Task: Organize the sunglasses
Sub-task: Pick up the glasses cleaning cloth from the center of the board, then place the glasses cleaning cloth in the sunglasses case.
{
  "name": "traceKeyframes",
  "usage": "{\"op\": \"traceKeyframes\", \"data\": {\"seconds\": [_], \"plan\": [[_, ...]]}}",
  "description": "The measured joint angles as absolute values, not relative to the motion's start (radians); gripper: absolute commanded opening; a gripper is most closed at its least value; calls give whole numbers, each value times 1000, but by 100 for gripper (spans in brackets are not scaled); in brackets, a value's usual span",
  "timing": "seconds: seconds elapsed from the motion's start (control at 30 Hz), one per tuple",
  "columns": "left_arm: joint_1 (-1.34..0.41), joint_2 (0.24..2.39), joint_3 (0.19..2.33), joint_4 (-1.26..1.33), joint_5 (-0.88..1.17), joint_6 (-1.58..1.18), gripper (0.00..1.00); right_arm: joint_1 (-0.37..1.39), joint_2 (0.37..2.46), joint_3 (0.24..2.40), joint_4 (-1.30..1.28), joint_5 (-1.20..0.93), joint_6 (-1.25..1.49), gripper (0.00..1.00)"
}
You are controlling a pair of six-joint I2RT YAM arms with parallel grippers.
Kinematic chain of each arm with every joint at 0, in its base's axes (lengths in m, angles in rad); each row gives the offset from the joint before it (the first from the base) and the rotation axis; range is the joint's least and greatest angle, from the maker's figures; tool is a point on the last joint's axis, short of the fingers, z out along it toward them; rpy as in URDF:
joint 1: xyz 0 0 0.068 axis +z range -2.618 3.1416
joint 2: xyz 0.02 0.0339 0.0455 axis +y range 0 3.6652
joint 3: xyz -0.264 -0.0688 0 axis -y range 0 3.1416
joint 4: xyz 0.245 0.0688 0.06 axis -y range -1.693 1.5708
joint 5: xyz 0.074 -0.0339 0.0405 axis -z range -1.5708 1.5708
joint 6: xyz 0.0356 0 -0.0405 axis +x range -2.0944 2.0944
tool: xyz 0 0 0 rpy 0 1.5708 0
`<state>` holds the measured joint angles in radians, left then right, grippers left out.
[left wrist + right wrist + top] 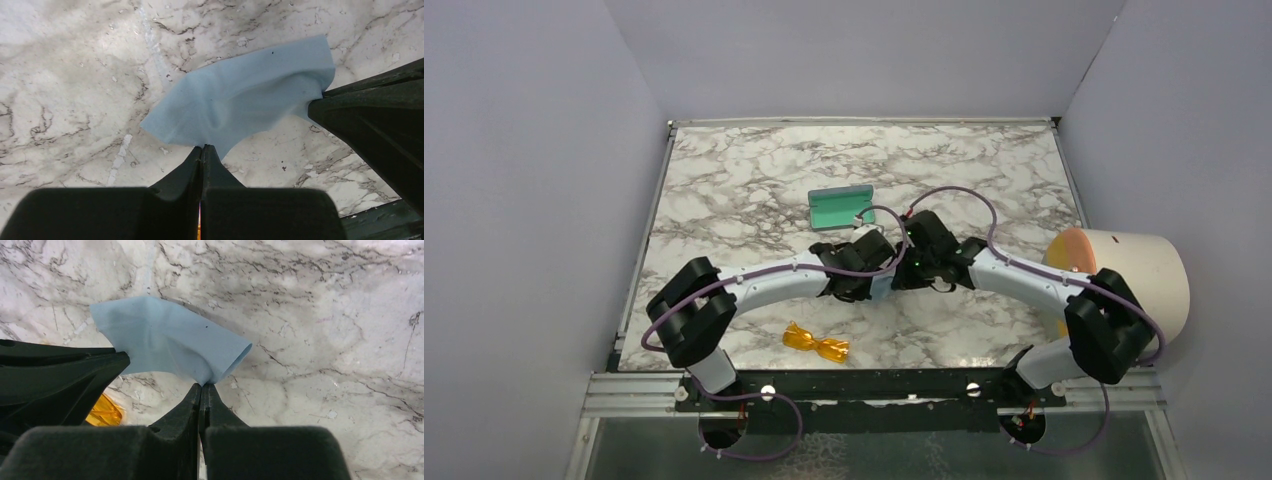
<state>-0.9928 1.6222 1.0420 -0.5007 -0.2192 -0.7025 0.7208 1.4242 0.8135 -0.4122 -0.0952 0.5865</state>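
Open case, teal inside, on marble table; light blue cloth bunched, creased; cream drum at right edge

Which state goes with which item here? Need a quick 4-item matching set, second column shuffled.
Column A
1. sunglasses
2. case
3. cloth
4. left gripper

Column B
a. open, teal inside showing, beyond the wrists
b. light blue, rumpled, pinched at two edges
c. orange, lying free on the table near its front edge
d. fingers closed on an edge of fabric

Pairs: 1-c, 2-a, 3-b, 4-d
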Motion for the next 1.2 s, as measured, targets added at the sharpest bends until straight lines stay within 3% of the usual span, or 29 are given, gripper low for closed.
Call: {"op": "traceKeyframes", "data": {"seconds": [0.67,1.2], "plan": [[-773,1645,1114,-495,-216,-557,0,721,1661,1059,-402,-91,569,1],[-611,1686,1139,-417,-98,-495,0,685,1820,1221,-364,-102,559,1]]}}
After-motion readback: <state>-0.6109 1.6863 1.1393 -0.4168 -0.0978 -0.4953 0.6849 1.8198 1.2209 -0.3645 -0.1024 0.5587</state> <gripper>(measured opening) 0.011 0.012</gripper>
